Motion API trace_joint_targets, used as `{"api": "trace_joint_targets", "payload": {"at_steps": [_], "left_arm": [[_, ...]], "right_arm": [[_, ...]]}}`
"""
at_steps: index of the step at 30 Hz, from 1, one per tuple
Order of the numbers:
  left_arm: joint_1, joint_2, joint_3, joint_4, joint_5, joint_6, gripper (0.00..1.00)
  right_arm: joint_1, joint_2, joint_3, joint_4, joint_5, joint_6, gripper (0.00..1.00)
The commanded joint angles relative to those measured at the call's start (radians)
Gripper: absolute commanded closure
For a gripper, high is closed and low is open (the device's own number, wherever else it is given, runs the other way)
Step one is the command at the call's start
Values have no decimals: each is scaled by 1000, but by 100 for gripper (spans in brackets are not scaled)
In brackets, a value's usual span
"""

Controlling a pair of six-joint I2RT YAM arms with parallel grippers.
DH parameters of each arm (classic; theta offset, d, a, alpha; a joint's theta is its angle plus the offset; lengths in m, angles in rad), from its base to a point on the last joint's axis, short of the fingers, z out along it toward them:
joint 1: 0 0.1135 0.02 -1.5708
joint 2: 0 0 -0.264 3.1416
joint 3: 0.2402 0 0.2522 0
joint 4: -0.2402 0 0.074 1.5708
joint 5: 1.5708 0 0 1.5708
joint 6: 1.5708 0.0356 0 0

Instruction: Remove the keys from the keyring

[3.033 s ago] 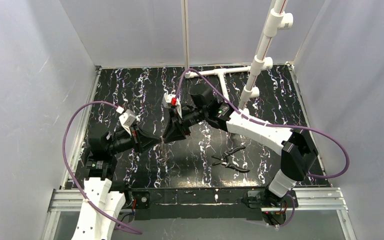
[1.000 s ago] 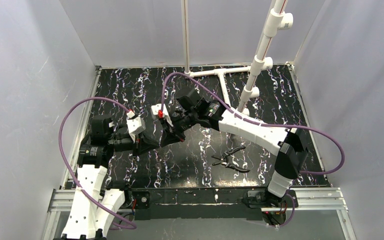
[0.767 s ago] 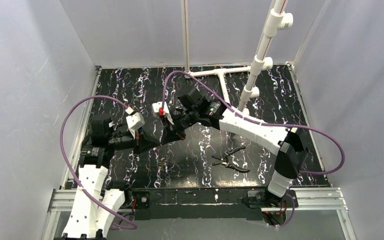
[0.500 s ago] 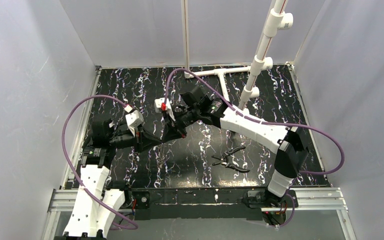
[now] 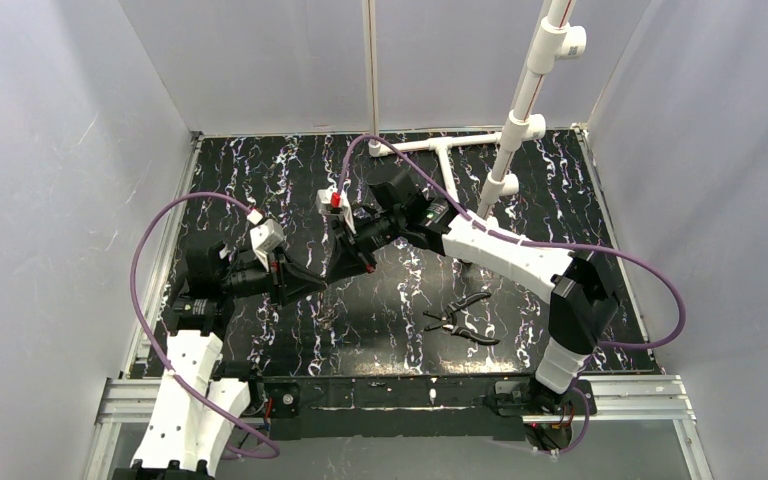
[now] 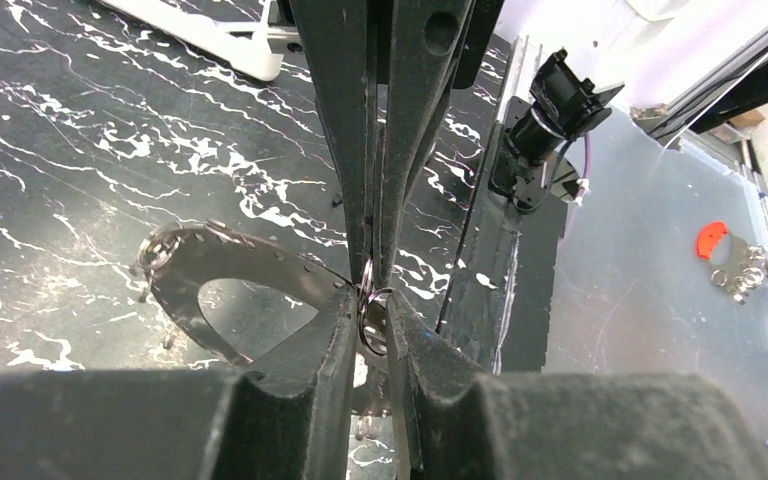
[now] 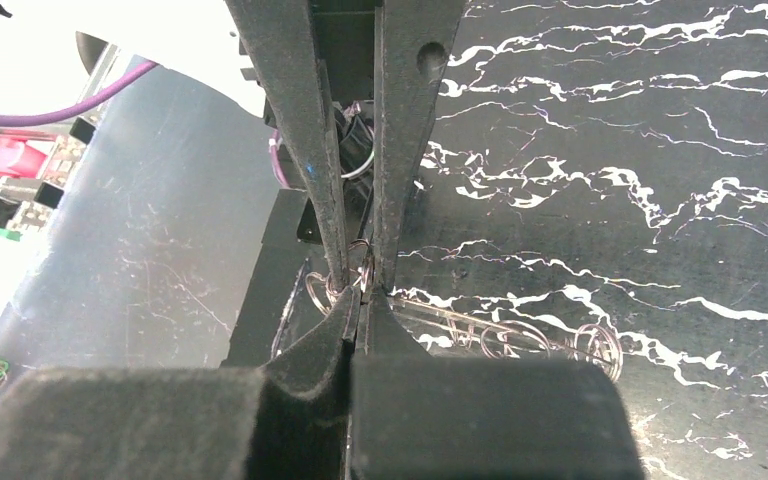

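Your right gripper (image 7: 358,300) is pinched tight on the edge of the keyring (image 6: 200,262), right where both arms meet. The left gripper (image 6: 370,305) stands narrow around a small wire loop (image 6: 365,325); gripped or not, I can't tell. Brace with the right and work that loop off gently, no yanking.

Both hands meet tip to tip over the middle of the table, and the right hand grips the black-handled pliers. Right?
No. The top external view shows the black-handled pliers lying on the table, clear of both hands. The left hand and right hand do meet tip to tip over its middle.
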Motion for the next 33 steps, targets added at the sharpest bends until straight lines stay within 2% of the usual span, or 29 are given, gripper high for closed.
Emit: {"api": "trace_joint_targets", "payload": {"at_steps": [1, 6, 10, 16, 21, 25, 28, 33], "left_arm": [[19, 11, -41, -8, 54, -35, 85], [28, 28, -49, -5, 79, -77, 83], [106, 64, -33, -49, 121, -71, 77], [158, 125, 29, -218, 173, 86, 76], [164, 112, 66, -285, 175, 145, 76], [179, 95, 105, -356, 199, 209, 70], [180, 80, 123, -360, 223, 214, 64], [179, 85, 149, -347, 248, 226, 62]], "right_arm": [[-12, -54, 5, 182, -80, 77, 99], [-15, -61, -7, 200, -92, 85, 99], [-20, -66, -16, 203, -99, 82, 99], [-22, -67, -20, 204, -104, 80, 99], [-22, -71, -27, 204, -110, 76, 99], [-22, -70, -30, 204, -112, 72, 99], [-22, -67, -30, 204, -114, 70, 99], [-22, -63, -33, 204, -124, 69, 99]]}}
